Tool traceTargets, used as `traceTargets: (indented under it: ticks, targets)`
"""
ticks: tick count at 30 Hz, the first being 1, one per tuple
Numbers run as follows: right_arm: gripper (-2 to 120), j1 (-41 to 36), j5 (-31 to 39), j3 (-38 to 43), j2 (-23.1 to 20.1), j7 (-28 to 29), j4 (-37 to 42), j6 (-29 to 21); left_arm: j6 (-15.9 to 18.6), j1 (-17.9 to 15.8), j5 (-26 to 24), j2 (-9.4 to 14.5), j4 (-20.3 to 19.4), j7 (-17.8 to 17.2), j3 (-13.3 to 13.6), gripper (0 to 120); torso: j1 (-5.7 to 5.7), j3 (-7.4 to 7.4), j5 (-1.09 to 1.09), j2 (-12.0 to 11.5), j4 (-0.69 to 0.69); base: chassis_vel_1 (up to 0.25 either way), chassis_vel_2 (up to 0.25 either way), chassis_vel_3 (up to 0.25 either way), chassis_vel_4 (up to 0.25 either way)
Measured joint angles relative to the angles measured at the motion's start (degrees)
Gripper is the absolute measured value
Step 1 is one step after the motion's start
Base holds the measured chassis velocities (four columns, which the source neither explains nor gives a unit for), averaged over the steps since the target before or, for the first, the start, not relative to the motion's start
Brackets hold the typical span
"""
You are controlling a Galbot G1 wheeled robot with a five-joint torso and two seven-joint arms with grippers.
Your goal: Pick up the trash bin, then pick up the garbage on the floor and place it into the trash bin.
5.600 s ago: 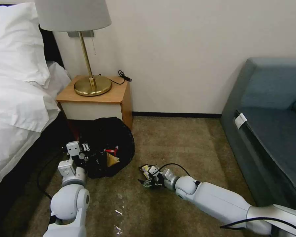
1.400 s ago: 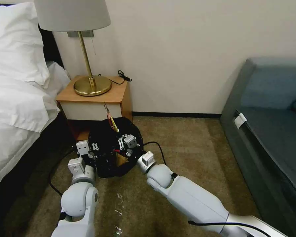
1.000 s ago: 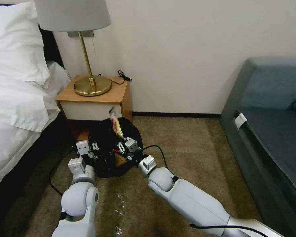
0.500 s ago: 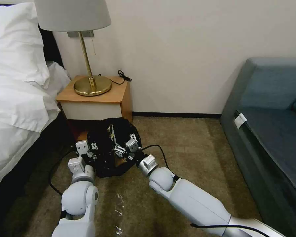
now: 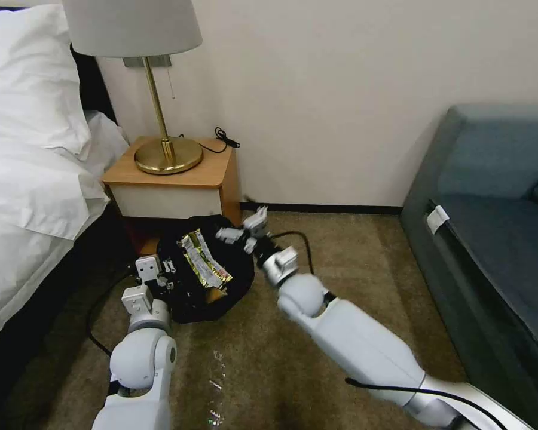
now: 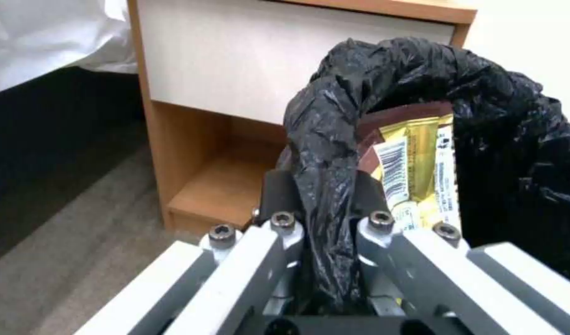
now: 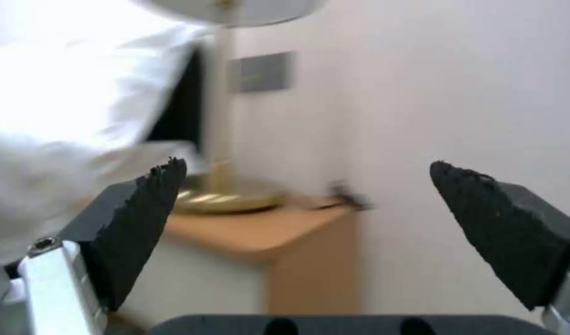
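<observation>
The trash bin (image 5: 188, 298), lined with a crinkled black bag, stands tilted on the carpet in front of the nightstand. A dark-and-yellow snack wrapper (image 5: 204, 267) lies on top inside it, and a bit of brown paper (image 5: 214, 294) shows beneath. My left gripper (image 5: 163, 270) is shut on the bin's near-left rim; the left wrist view shows its fingers (image 6: 278, 195) pinching the bag's rim (image 6: 325, 139), with the wrapper (image 6: 415, 163) just behind. My right gripper (image 5: 243, 228) hovers open and empty over the bin's far right edge. Its fingers (image 7: 142, 218) stand wide apart.
The wooden nightstand (image 5: 179, 179) with a brass lamp (image 5: 167, 154) stands right behind the bin. The bed (image 5: 30, 179) is on the left and a blue-grey sofa (image 5: 490, 227) on the right. Open carpet (image 5: 341, 257) lies between them.
My right gripper let go of the snack wrapper over the bin, then rose, open. The wrapper now lies flat in the bin. The left gripper kept its hold.
</observation>
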Motion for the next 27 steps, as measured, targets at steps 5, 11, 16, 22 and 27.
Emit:
traceTargets:
  ticks: [5,11,16,22,27]
  targets:
    - [100,-5.39,1.40,12.12,-2.13,3.31,3.14,-1.29,-1.14,-0.45,-1.95,1.37,1.29,1.03,-0.01,5,0.00,0.00,0.01,0.00,-0.01,0.000,0.000,0.000,0.000]
    - [100,-12.58,-0.69,20.14,-5.56,3.35,4.86,-0.86,-1.34,-0.28,-2.74,2.58,1.46,2.09,0.47,5,0.00,0.00,0.02,0.00,-0.02,0.000,0.000,0.000,0.000]
    - [100,-18.80,-2.89,28.12,-5.92,3.34,6.26,0.17,-1.73,0.21,-3.39,4.06,1.83,3.11,0.80,5,0.00,0.00,0.01,0.00,-0.02,0.000,0.000,0.000,0.000]
    - [100,-23.52,-6.25,35.35,-4.04,2.67,6.83,1.80,-2.30,0.41,-3.70,5.52,1.90,4.38,0.87,5,0.00,-0.01,-0.01,0.00,-0.02,0.000,0.000,0.000,0.000]
    - [100,-27.70,-9.12,39.17,-2.10,1.29,6.99,3.67,-3.28,0.36,-3.85,6.75,2.47,5.58,0.80,5,0.00,-0.01,-0.01,0.00,-0.01,0.000,0.000,0.000,0.000]
